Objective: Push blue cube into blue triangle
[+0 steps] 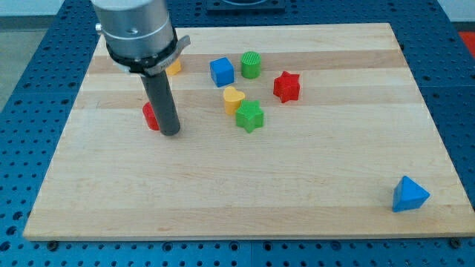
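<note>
No claw is being shown; my tip (171,133) is resting beside a red block (151,116). The blue cube (221,71) is sitting far from the blue triangle (409,195), and neither the yellow heart (233,98) nor the green star (250,116) is being dragged along.

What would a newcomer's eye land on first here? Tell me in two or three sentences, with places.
First, the big grey arm at the view's upper left, its dark rod dropping to my tip, right beside a partly hidden red block. Next, the bright cluster at top centre: blue cube, green cylinder, red star, yellow heart and green star. Last, the blue triangle, alone at the bottom right corner.
</note>
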Available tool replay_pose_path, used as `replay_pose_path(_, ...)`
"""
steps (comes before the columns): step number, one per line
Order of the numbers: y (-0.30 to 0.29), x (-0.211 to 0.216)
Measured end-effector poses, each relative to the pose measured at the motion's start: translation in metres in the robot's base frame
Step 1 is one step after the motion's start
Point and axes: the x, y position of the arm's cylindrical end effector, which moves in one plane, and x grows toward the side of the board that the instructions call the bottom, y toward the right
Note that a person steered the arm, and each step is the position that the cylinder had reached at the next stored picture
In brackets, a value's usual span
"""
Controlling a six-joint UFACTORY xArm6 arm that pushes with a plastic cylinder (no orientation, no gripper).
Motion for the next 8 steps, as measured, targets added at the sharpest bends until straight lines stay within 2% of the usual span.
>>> replay_pose_path(2, 0.000, -0.014)
replay_pose_path(4, -0.003, -0.083)
replay_pose_path(7, -0.003, -0.130)
replay_pose_path(8, 0.002, -0.134)
